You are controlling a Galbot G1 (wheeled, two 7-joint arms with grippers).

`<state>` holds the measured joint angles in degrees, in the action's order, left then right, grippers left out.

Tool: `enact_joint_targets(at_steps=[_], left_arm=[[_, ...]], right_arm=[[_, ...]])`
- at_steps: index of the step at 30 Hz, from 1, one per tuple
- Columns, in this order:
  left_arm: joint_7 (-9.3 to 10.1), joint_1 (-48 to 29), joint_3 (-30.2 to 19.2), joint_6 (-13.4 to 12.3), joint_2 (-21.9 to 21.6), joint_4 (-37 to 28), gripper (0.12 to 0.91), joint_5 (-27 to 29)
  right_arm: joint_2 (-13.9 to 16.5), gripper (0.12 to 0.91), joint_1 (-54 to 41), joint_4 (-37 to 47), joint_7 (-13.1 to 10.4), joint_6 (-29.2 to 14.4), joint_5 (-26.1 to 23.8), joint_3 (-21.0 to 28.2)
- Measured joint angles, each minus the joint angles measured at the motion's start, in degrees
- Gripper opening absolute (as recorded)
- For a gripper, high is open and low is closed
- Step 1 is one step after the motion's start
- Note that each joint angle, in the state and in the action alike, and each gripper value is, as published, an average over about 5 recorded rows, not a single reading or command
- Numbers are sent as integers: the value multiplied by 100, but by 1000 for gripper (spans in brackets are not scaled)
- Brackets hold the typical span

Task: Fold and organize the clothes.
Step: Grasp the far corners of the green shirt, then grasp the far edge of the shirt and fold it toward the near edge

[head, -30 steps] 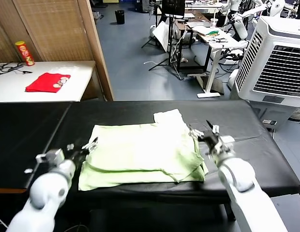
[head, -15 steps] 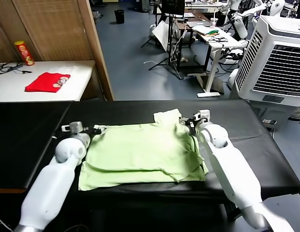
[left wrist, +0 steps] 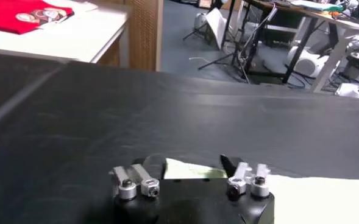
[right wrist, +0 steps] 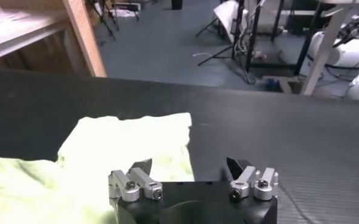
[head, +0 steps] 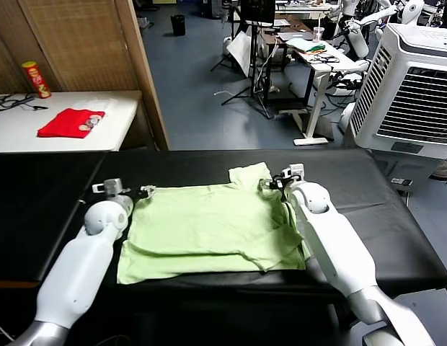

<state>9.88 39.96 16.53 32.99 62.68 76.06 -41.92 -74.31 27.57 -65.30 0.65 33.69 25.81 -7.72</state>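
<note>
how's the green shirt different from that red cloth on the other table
The pale green shirt lies spread on the black table between both grippers; the red cloth is smaller and sits on the white side table, away from them. Both are soft fabric, lying flat.

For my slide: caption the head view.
Both open grippers, left and right, at the shirt's far corners.

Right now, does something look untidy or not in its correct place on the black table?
Yes. The shirt is not folded neatly: a sleeve flap sticks out past its far edge, and a lower layer shows beyond its near-left edge. The left gripper and right gripper sit open at its far corners.
</note>
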Motion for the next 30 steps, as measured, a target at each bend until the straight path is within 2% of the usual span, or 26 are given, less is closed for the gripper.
enact_joint_targets(at_steps=[5,8,13,20,25,30], left_arm=[[-43,43,15,-7,7,-26,176,109],[-98,100,59,-25,-8,5,131,123],[-190,223,175,-121,-67,161,128,115],[-188,489,410,-182,-243,755,128,61],[-213,1014,647,-244,-491,1532,128,-3],[-171,1774,946,-266,-749,2343,128,29]], right_arm=[[-57,228,43,-16,-11,-125,-14,-39],[-81,145,91,-68,-23,-309,-25,-86],[-41,123,240,-271,129,-684,-34,-215],[193,122,616,-876,422,-853,-29,-396],[569,122,1137,-1681,376,-837,40,-475],[951,122,1670,-2470,126,-555,34,-560]])
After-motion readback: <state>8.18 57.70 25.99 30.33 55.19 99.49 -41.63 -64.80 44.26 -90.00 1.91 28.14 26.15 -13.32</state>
